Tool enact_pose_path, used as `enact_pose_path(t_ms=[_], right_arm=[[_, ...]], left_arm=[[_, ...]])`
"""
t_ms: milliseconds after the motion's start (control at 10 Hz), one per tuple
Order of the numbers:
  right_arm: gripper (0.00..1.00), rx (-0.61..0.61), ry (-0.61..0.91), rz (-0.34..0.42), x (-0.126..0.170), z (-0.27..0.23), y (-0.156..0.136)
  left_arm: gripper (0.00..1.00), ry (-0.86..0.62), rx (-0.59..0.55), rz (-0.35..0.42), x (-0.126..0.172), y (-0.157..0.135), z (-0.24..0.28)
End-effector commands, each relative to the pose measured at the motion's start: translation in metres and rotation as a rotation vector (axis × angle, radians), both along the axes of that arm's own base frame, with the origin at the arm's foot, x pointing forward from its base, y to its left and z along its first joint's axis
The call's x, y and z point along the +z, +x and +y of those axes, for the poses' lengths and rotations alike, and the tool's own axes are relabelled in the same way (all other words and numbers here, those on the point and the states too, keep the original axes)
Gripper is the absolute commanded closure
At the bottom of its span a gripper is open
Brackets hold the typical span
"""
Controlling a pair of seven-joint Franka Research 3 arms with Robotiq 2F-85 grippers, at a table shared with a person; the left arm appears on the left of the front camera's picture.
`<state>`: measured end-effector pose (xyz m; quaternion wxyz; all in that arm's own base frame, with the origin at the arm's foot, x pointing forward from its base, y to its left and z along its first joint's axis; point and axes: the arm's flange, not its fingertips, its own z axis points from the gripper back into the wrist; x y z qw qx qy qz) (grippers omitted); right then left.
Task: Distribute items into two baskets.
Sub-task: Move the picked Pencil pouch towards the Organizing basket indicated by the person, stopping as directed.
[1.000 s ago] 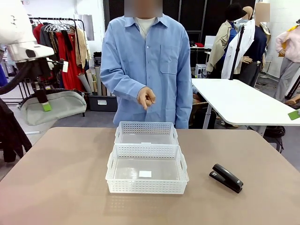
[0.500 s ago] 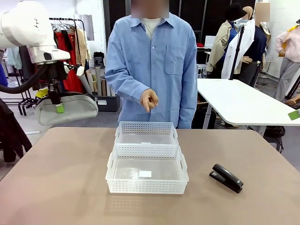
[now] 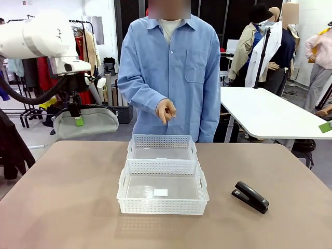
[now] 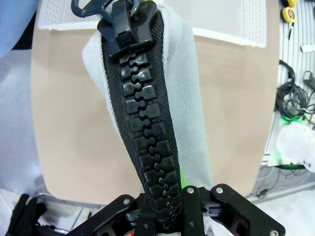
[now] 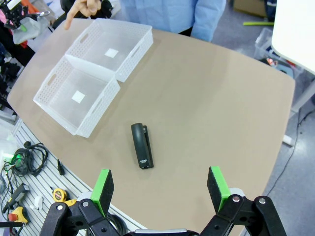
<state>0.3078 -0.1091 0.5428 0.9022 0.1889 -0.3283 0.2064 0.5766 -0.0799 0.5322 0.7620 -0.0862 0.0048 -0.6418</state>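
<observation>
My left gripper (image 3: 78,120) hangs above the table's far left corner, shut on the light-grey pouch (image 3: 97,124), which droops below it. In the left wrist view the pouch (image 4: 193,103) and its black zipper run up from the shut gripper (image 4: 165,212). Two white baskets stand mid-table: a smaller far basket (image 3: 162,140) and a bigger near basket (image 3: 162,206). The black stapler (image 3: 251,196) lies to their right on the table. My right gripper (image 5: 160,189) is open high up, well to the right of the stapler (image 5: 141,146) and the baskets.
A person in a blue shirt stands at the far side, one hand (image 3: 165,110) pointing down over the far basket. The brown table (image 3: 67,197) is bare left of the baskets. A white table (image 3: 264,111) stands behind on the right.
My left arm has carried the pouch to the right, closer to the table's far left corner. The person's pointing hand, the baskets and the stapler have stayed put.
</observation>
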Motion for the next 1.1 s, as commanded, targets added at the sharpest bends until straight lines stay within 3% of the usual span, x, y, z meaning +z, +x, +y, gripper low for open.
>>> enact_pose_path(t_ms=[0,700,1000], right_arm=[[0.0,0.002,0.006,-0.002,0.001,0.001,0.0],[0.0,0.002,0.006,-0.002,0.001,0.001,0.0],[0.0,0.002,0.006,-0.002,0.001,0.001,0.0]], left_arm=[[1.0,0.011,-0.042,-0.026,-0.001,0.016,-0.004],[1.0,-0.006,-0.155,-0.066,-0.045,0.03,-0.052],[1.0,-0.009,-0.172,-0.081,-0.051,0.032,-0.06]])
